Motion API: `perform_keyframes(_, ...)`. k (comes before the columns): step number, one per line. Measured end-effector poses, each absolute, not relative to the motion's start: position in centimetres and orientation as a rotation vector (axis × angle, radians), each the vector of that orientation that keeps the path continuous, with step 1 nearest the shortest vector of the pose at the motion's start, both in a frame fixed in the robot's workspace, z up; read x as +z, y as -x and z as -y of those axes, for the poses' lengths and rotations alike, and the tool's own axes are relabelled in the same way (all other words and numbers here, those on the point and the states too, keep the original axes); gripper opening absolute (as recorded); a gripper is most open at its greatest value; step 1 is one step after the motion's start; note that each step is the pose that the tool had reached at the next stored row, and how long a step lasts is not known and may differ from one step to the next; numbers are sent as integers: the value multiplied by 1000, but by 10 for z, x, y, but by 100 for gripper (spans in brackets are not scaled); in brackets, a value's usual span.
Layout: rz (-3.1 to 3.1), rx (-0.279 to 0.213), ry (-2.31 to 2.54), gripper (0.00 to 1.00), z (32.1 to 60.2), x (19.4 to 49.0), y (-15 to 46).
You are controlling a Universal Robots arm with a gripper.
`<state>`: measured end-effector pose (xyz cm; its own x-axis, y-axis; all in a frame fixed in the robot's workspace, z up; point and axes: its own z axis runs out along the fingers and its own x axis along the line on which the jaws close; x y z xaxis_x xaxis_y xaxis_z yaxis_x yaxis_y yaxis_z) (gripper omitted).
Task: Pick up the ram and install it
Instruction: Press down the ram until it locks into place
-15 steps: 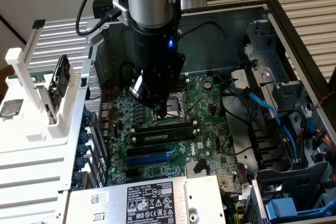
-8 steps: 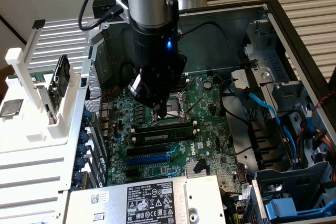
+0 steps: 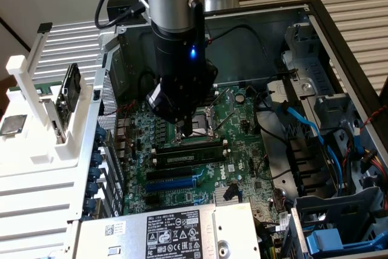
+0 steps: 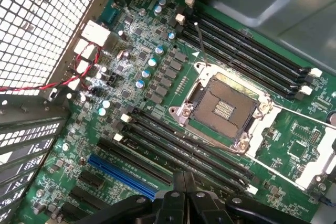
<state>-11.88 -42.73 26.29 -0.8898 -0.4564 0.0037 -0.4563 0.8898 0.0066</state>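
The ram (image 3: 188, 156), a long dark stick with a small pale label, stands on edge in a memory slot on the green motherboard (image 3: 242, 150), in front of the CPU socket (image 3: 200, 127). My gripper (image 3: 187, 131) is shut with nothing between its fingers. Its tip hangs just behind the ram, low over the neighbouring slot at the socket's edge. In the wrist view the closed fingertips (image 4: 178, 181) hover over the row of black memory slots (image 4: 157, 135) beside the open CPU socket (image 4: 226, 108). There I cannot tell the ram from the slots.
The board lies inside an open computer case (image 3: 339, 40). A blue expansion slot (image 3: 176, 181) and a silver power supply (image 3: 176, 235) lie in front, blue cables (image 3: 309, 125) at the exterior view's right. A white rack (image 3: 36, 125) stands outside on its left. A metal grille (image 4: 37, 24) borders the board.
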Motion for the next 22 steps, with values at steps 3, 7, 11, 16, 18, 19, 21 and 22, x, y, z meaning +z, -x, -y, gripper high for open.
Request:
perform_keyframes(3,3063,-9,-675,10,427,263,119)
perform_keyframes(7,3084,-11,-577,10,427,263,119)
perform_keyframes(11,3101,-12,-474,10,427,263,119)
perform_keyframes(16,3114,-13,-383,10,427,263,119)
perform_keyframes(18,3118,-13,-350,10,427,263,119)
perform_keyframes(19,3119,-14,-339,10,427,263,119)
perform_keyframes(21,3122,-15,-317,10,427,263,119)
perform_keyframes(22,3123,-16,-308,10,427,263,119)
